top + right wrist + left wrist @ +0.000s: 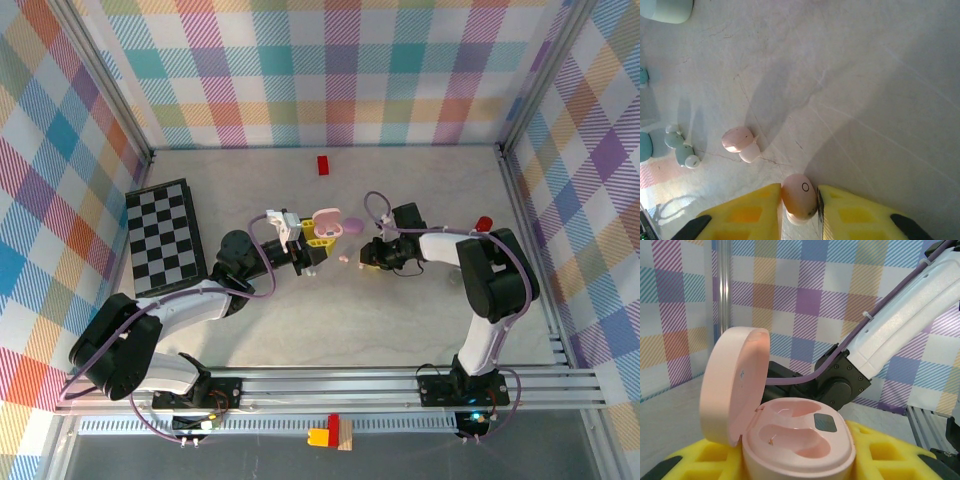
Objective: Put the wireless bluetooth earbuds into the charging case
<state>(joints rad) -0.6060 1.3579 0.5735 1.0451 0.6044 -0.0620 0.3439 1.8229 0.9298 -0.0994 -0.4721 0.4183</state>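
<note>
Found right gripper (800, 212) closed on a pink earbud (800, 196), pinched across its rounded body between yellow pads (747, 215). Could not tell whether it was lifted off the table (880, 100) or resting on it.

Found left gripper (800, 467) clamped around the base of the pink charging case (800, 437), with the lid (732, 385) swung up and open and both sockets bare. From the top view, placed the case left of the right gripper, near but apart. Logged a second pink earbud (740, 142) lying loose on the table between the two grippers.

Handling:
- Judged the bud very light, rigid and smooth-shelled, so likely to twist or squirt out under a hard squeeze.
- Rated a hold across the widest part of the body as best, with the stem end left free to lead into a socket.
- Judged the case light and stiff as well, with the hinge the probable weak point. Favoured holding it by the base, never by the lid.

Hidden or unclear:
- Could not see the lower end of the held bud, cut off by the pads and the frame edge.
- Could not tell which socket it matched.
- Made out only a dark patch (825, 422) beside the sockets, and no contacts.
- Left unresolved the mint buds (682, 150) at the left of the right wrist view.
- Noted a pale mint case (667, 10) cropped at the top left corner.
</note>
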